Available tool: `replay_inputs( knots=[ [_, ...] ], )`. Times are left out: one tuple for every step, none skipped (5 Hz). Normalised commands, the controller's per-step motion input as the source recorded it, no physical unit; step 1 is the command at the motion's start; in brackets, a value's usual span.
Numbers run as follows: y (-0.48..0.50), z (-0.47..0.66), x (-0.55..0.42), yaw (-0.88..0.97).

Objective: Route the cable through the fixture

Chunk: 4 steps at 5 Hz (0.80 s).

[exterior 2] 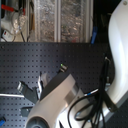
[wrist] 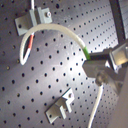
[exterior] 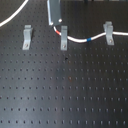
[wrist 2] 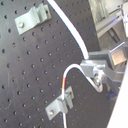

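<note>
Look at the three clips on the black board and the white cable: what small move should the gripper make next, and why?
Probably carry the cable across toward the empty clip at the first exterior view's left. The cable already sits in the right clip and reaches the middle clip, and the gripper holds it just above there, while the left one has nothing in it.

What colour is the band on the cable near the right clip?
Blue, on the cable, clearest in the first exterior view.

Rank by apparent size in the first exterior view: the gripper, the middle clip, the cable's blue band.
1. gripper, though cropped by the frame's top edge
2. middle clip
3. blue band on the cable
</note>
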Motion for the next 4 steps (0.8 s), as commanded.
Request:
replay_inputs(
  knots=[
    [-0.045, 0.44, -0.142, 0.15],
    [-0.033, 0.48, -0.114, 0.14],
    [-0.017, 0.49, -0.069, 0.14],
    [-0.070, 0.43, -0.018, 0.15]
  ],
)
